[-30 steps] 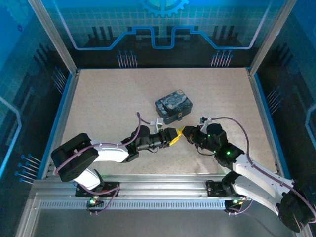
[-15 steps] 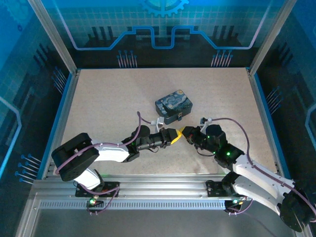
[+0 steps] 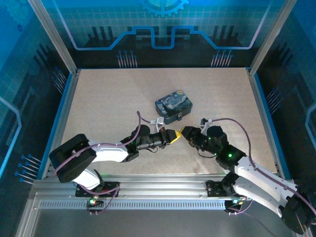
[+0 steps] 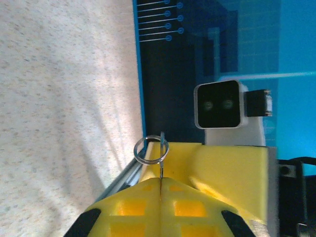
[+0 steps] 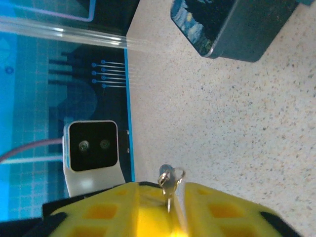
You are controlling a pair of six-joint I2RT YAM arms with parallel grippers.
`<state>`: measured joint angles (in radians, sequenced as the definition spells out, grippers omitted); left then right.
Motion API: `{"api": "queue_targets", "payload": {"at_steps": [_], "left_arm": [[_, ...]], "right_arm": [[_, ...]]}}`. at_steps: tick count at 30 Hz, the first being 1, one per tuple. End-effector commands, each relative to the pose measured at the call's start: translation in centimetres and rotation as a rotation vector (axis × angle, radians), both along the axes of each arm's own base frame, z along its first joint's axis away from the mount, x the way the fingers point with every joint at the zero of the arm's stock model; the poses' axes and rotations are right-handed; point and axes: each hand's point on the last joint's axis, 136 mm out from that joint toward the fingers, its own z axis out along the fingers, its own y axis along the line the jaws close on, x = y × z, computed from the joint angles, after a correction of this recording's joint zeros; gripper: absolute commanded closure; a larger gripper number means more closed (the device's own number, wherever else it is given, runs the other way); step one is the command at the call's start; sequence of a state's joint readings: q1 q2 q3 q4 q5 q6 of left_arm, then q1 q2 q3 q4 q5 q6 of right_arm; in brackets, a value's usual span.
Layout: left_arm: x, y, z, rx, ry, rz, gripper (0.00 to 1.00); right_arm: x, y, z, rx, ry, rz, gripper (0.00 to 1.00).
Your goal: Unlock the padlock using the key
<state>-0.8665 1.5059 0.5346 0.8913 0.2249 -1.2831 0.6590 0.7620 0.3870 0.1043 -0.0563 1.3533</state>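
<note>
Blue-and-yellow swirl-painted tin box (image 3: 174,105) sitting at frame centre on speckled beige table (image 3: 103,108). Blue circuit-patterned backdrop (image 3: 163,24) glowing along top. Aluminium rail (image 3: 158,190) running across bottom edge. Tin showing upper right in right wrist view.

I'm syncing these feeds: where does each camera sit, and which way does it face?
Top external: above and behind the robot, looking down at the table; shows the left arm and right arm, left gripper and right gripper tip to tip near the tin.
Left wrist: on the left arm, looking along its shut fingers, which pinch the key, at the right wrist camera.
Right wrist: on the right arm, looking past its own fingers at the left wrist camera and the tin.
Shared: both wrist views show the key.
</note>
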Motion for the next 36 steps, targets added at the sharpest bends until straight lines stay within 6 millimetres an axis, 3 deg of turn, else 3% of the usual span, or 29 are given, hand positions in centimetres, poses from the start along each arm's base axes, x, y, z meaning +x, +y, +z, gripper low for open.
{"api": "queue_targets", "payload": {"at_steps": [1, 8, 13, 19, 22, 25, 28, 31, 36], "left_arm": [[-0.2, 1.4, -0.3, 0.145, -0.089, -0.008, 1.0], [-2.2, 5.3, -1.3, 0.548, -0.276, -0.131, 1.0], [-3.6, 7.0, 0.0, 0.713, -0.484, -0.273, 1.0], [-5.0, 7.3, 0.6, 0.826, -0.668, -0.498, 1.0], [-5.7, 7.2, 0.4, 0.848, -0.718, -0.601, 1.0], [-6.1, 7.2, 0.3, 0.861, -0.758, -0.669, 1.0], [-6.4, 7.1, 0.3, 0.859, -0.794, -0.702, 1.0], [-6.4, 6.9, 0.4, 0.847, -0.813, -0.71, 1.0], [-6.6, 6.7, 0.6, 0.837, -0.825, -0.721, 1.0]], "right_arm": [[-0.2, -1.2, 0.2, -0.079, -0.053, 0.027, 0.61], [-0.1, -3.0, 1.7, -0.248, -0.29, 0.176, 0.37], [-1.6, -2.0, 2.4, -0.434, -0.559, 0.42, 0.19], [-4.5, -0.7, 3.2, -0.553, -0.902, 0.683, 0.18], [-5.1, 0.2, 4.2, -0.538, -1.025, 0.731, 0.17], [-6.3, 1.4, 3.6, -0.582, -1.128, 0.842, 0.14], [-7.6, 2.8, 2.0, -0.657, -1.194, 0.98, 0.14], [-7.6, 3.9, 1.2, -0.666, -1.204, 1.028, 0.15], [-7.1, 5.5, 1.5, -0.633, -1.241, 1.044, 0.27]]}}
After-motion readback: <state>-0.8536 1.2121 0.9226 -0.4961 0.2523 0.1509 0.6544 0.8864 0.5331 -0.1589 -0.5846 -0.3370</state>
